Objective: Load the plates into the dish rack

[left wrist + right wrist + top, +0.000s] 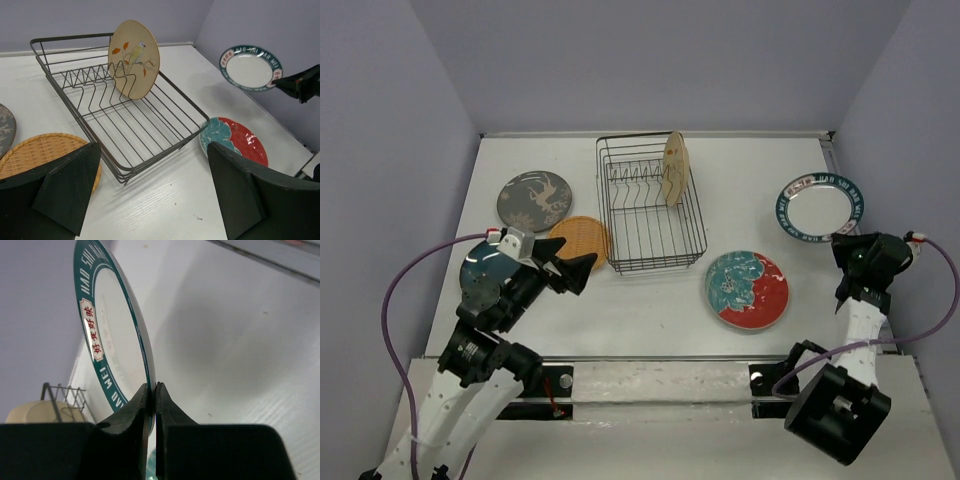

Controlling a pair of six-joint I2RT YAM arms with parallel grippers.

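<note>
**Teal-rimmed plate pinched by its rim, rack well to the left**

We see the right gripper (152,390) closed tight on the lower edge of the white teal-rimmed plate (115,340), with one finger on each face. The plate is clear of the table (650,310) and is held nearer to flat than upright, over the table's far right side. The dish rack (653,268) sits well apart from it, toward the middle.

We judge the plate to be rigid, glazed and breakable, so the smooth faces give the pads little friction. Held only at the rim, its weight hangs away from the grip, and we expect a fast swing could make it pivot or slide out. A deeper bite across the rim would hold it steadier. We would bring it close to upright, so that it meets a slot edge-on.

The left gripper (575,265) has its fingers spread wide and holds nothing; it hangs over the orange woven plate (582,238), just beside the rack's near left corner. The dark teal plate (485,272) lies partly hidden under that arm, and the grey patterned plate (534,199) lies beyond it. The red-and-teal floral plate (747,288) lies flat, right of the rack.

Only the tan bird plate (134,57) stands loaded, leaning among the wire dividers (95,82) at the rack's far end.
</note>
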